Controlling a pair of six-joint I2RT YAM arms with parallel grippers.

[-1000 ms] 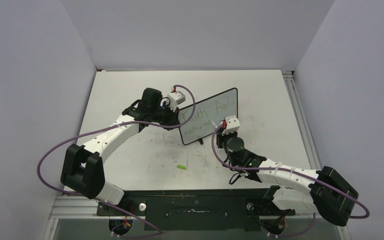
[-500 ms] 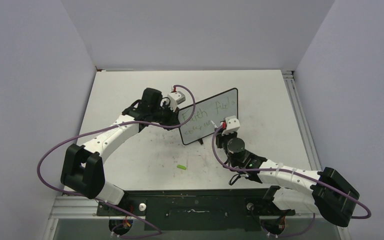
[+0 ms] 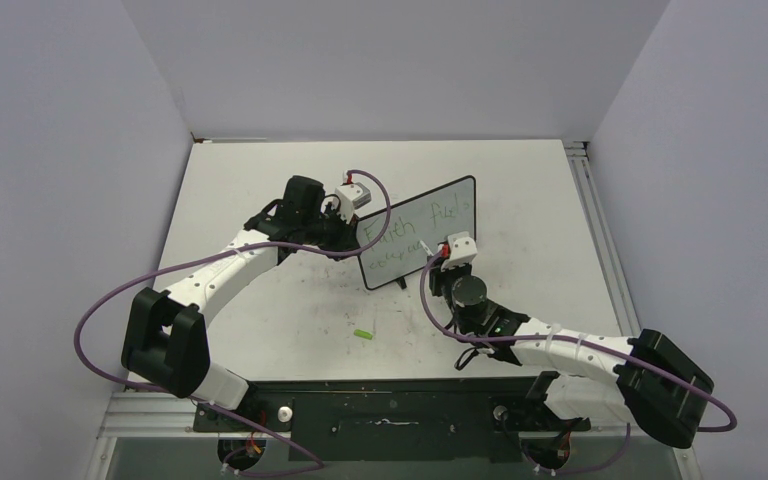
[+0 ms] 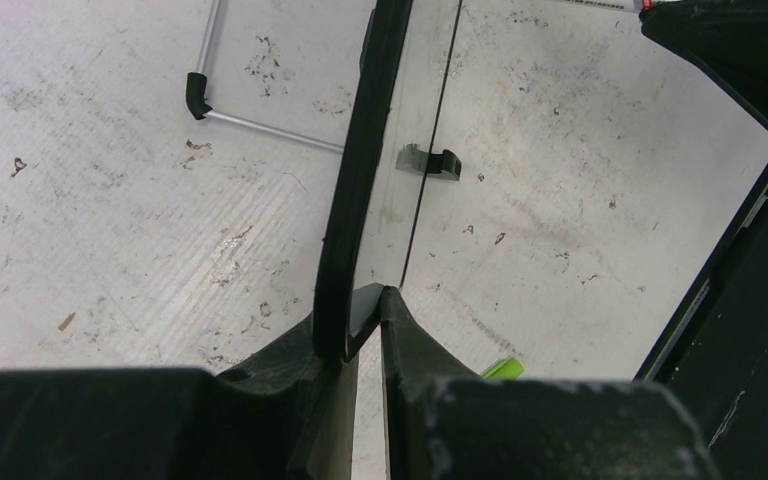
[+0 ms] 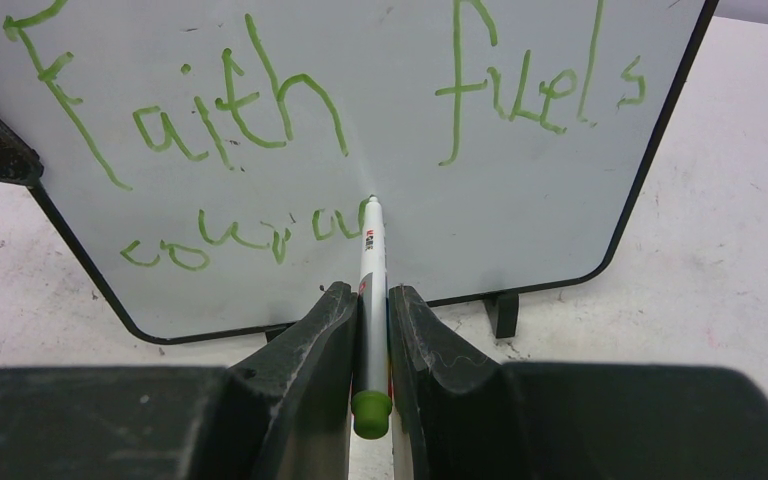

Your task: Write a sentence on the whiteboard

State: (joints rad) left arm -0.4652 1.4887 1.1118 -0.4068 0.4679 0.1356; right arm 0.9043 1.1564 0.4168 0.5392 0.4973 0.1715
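Note:
The whiteboard (image 3: 438,222) stands upright mid-table on two black feet, with its thin black frame (image 5: 650,160). The sentence (image 5: 240,110) is in green marker: "Faith fuels" on top, and below it a partial word like "coura" (image 5: 250,235). My left gripper (image 4: 365,300) is shut on the whiteboard's left edge (image 4: 355,170), seen edge-on. My right gripper (image 5: 370,300) is shut on a white marker (image 5: 368,290) with a green end, its tip touching the board at the end of the lower line. In the top view the right gripper (image 3: 444,250) is at the board's front.
A green marker cap (image 3: 363,333) lies on the scuffed white tabletop in front of the board; it also shows in the left wrist view (image 4: 501,368). Purple cables loop off both arms. Grey walls enclose the table on three sides.
The right arm has shifted slightly left along the board's lower line with the marker. The left arm and the whiteboard have not moved.

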